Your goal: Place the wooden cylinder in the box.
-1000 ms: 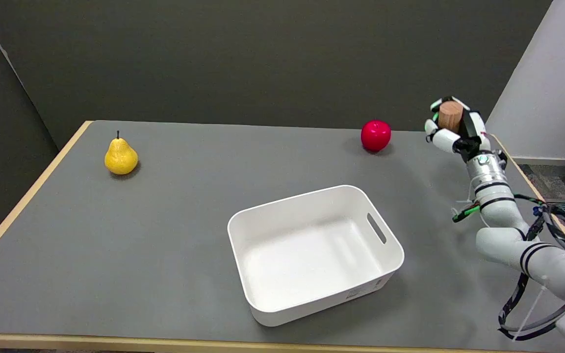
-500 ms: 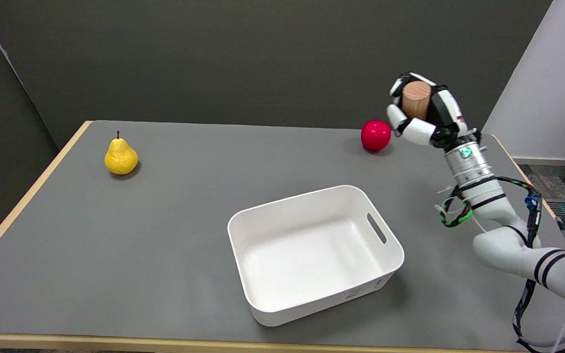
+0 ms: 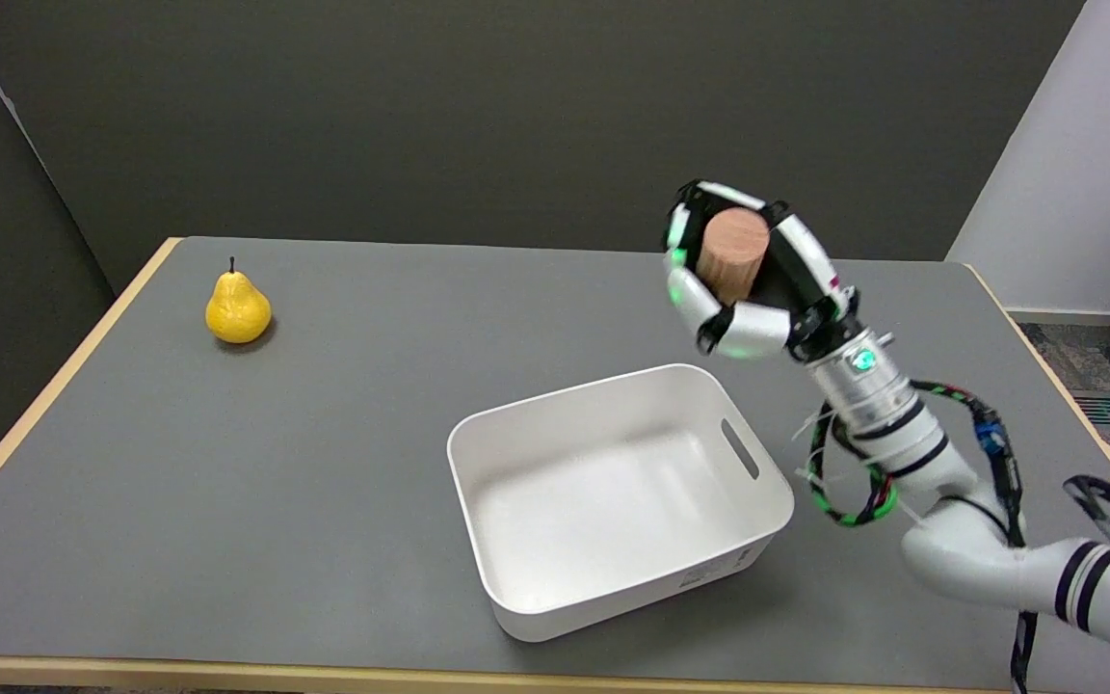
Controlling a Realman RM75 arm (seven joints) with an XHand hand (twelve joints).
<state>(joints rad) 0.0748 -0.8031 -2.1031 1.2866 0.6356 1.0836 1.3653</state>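
A: Status on the right hand (image 3: pixel 746 280)?

B: Fingers wrapped around the wooden cylinder (image 3: pixel 730 252), firm cage grip. Cylinder is up in the air, top end showing above the fingers, roughly upright with a slight tilt.

A: Where relative to the box (image 3: pixel 619 493)?

B: Above the table (image 3: pixel 353 434), near the box's far right corner and still outside the rim in this view. A second ago the hand was out by the table's right edge; half a second ago it was beside the red apple. It's swung left and toward the box since then. The apple isn't visible now, the hand is probably covering it.

A: Anything else moved?

B: No. Box in the same spot, open side up, nothing in it, handle slot on its right wall. The pear (image 3: pixel 238 307) sits at the far left, well apart from all this. Camera hasn't shifted.

A: So transport phase.

B: My read, yes. Pick is done, carry is maybe two thirds through. Next it needs to get over the middle of the box and lower before letting go. Release from this height and I'd expect the cylinder to bounce or roll out over the low wall.
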